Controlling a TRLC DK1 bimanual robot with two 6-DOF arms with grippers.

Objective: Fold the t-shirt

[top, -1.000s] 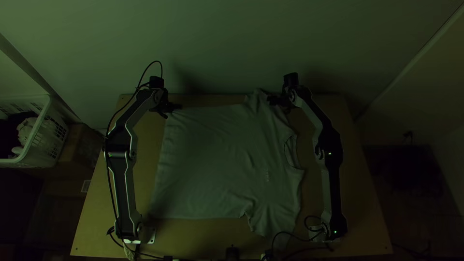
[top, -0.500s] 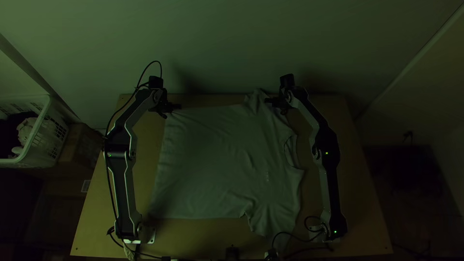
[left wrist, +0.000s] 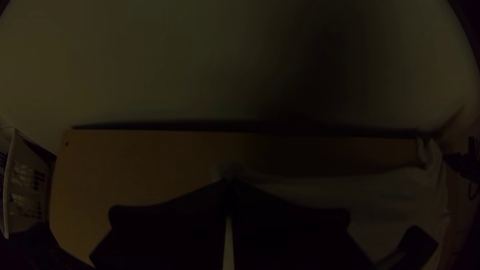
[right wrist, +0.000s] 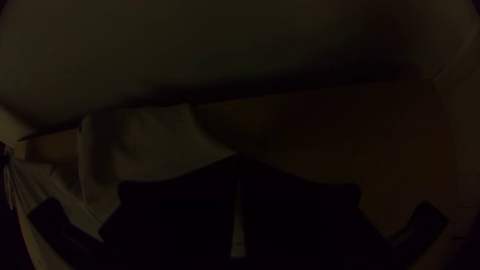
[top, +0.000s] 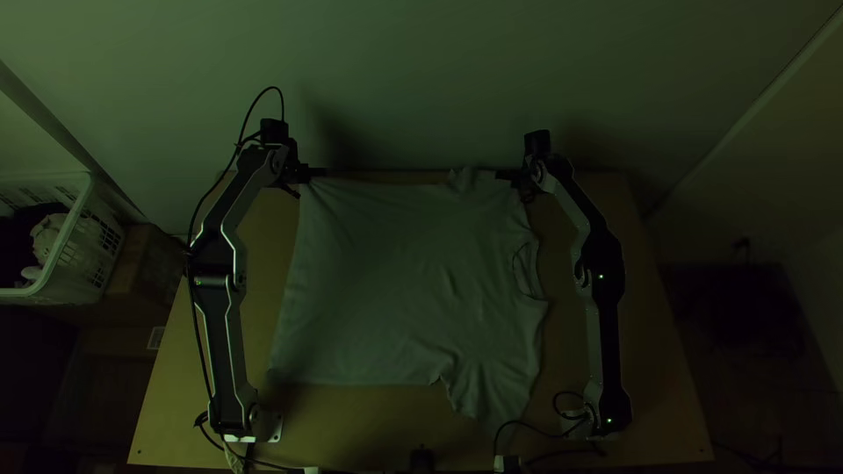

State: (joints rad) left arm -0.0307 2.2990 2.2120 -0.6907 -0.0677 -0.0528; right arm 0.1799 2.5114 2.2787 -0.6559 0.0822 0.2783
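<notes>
Lengthwise, the pale grey cotton-like t-shirt [top: 395,281] lies spread, slightly rumpled, across the light wooden table [top: 650,386], its hem towards the left arm's side and its neck opening towards the right's. One sleeve points to the near edge. The left gripper [top: 306,177] pinches the far hem corner; the right gripper [top: 520,182] is closed on cloth by the far sleeve.

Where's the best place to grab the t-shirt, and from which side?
Probably at the far hem corner and far sleeve, jaws coming from above and the near side. The t-shirt lies mostly spread out, and these end its long far edge, with table showing past it.
</notes>
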